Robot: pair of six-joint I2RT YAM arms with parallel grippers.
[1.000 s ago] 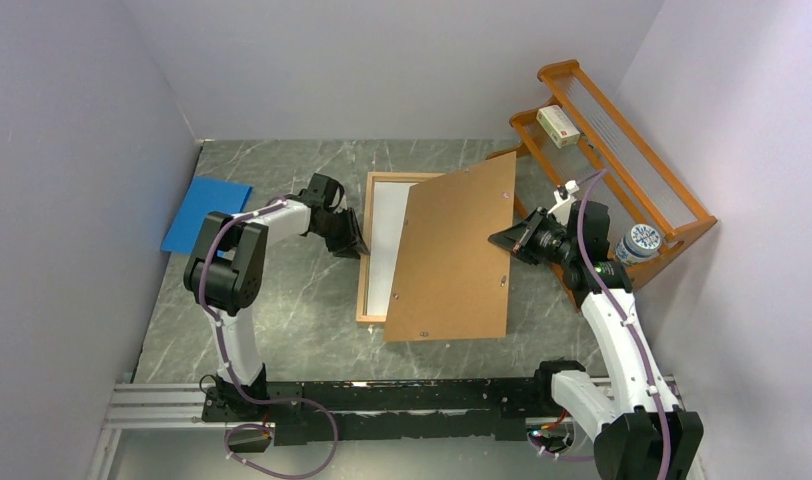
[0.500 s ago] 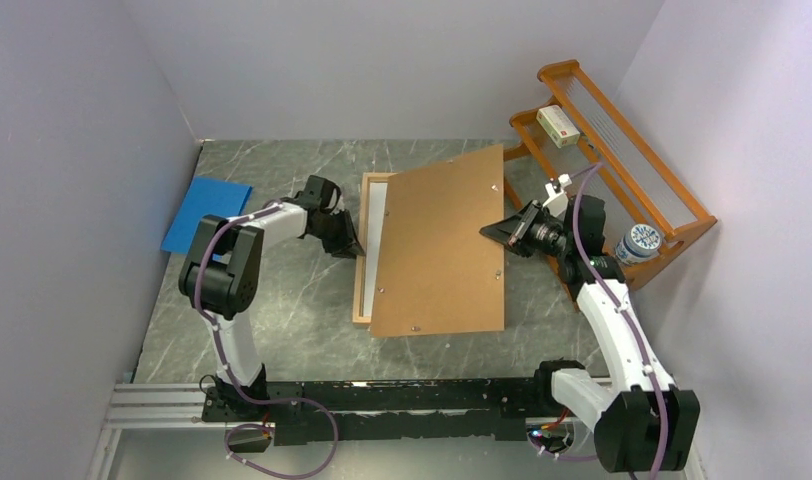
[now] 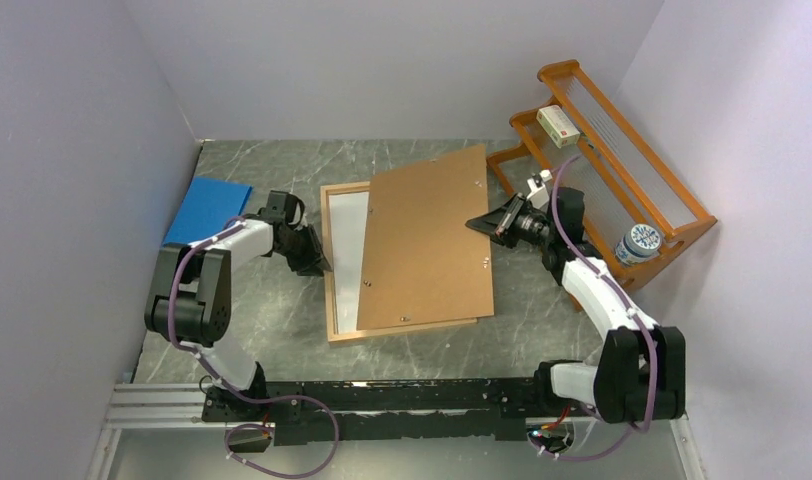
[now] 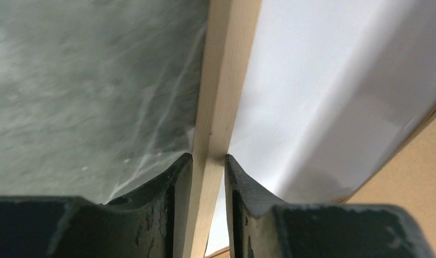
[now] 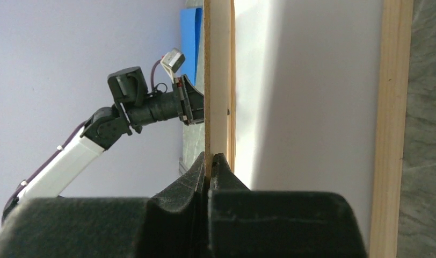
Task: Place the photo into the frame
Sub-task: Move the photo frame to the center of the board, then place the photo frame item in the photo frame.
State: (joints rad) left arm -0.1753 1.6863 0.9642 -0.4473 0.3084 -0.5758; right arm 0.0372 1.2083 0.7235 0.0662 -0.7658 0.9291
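- frame (image 3: 331, 315): light wood, lay flat mid-table (image 3: 272, 320), back upward.
- photo (image 3: 348, 250): sat inside the frame, plain white back showing at the left; the rest was covered.
- hardboard backing panel (image 3: 427, 245): brown, slanted over the frame's right part.
- left gripper (image 3: 322, 266): fingers clamped on the frame's left rail.
- right gripper (image 3: 474, 226): pinched tight on the panel's right edge.
- blue sheet (image 3: 208, 210): far left.
- slatted rack (image 3: 622, 150): far right, bearing a small box (image 3: 558, 126) and a patterned tin (image 3: 639, 243).
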